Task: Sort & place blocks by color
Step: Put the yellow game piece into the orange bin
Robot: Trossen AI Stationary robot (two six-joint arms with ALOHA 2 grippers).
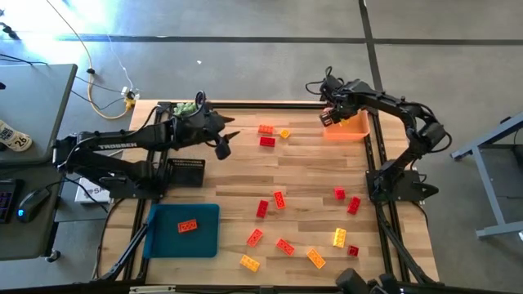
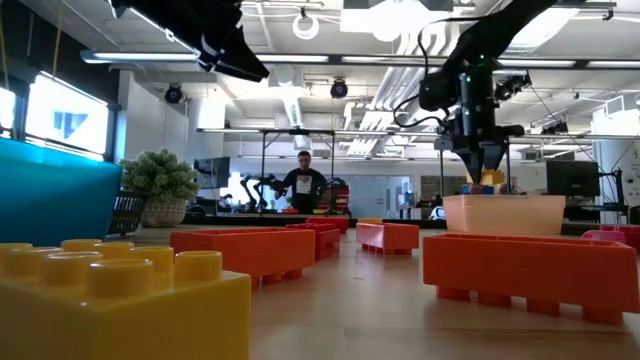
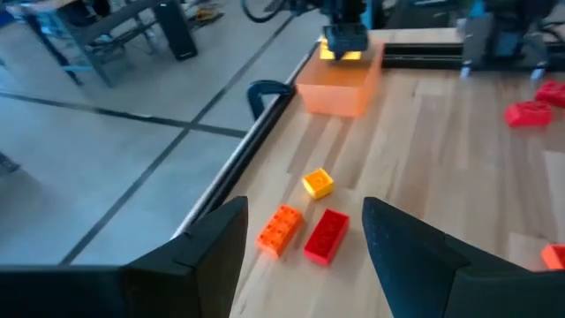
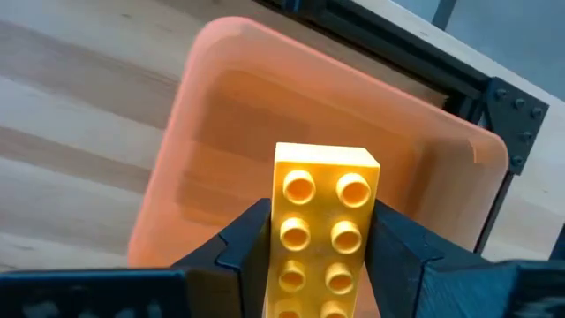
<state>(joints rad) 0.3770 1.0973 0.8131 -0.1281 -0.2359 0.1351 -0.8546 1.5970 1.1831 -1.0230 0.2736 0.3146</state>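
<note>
My right gripper [image 1: 328,118] hangs over the orange bin [image 1: 353,129] at the table's far right, shut on a yellow block [image 4: 324,221]. My left gripper [image 1: 227,140] is open above the far left-centre of the table and holds nothing. Beyond its fingertips three blocks lie flat on the wood: orange [image 3: 281,230], red [image 3: 327,236] and yellow [image 3: 318,183]. One orange-red block [image 1: 188,225] lies on the blue tray [image 1: 204,237] near the left front. Several red, orange and yellow blocks [image 1: 282,222] are scattered over the near right half. My right gripper pinches the yellow block by its two long sides [image 4: 281,231] between its two fingers [image 4: 247,238]. The fingers come from above, pointing steeply down, and lie along the block. The block's free end [image 4: 325,159] sticks out past the fingertips, lifted clear above the bin's inside [image 4: 265,115].
A green plant ball [image 1: 186,108] sits at the far left corner, and a black basket [image 1: 186,171] stands by the left arm. Dark frame rails [image 1: 382,220] run along the table's edges. A person [image 2: 303,185] stands far back in the room.
</note>
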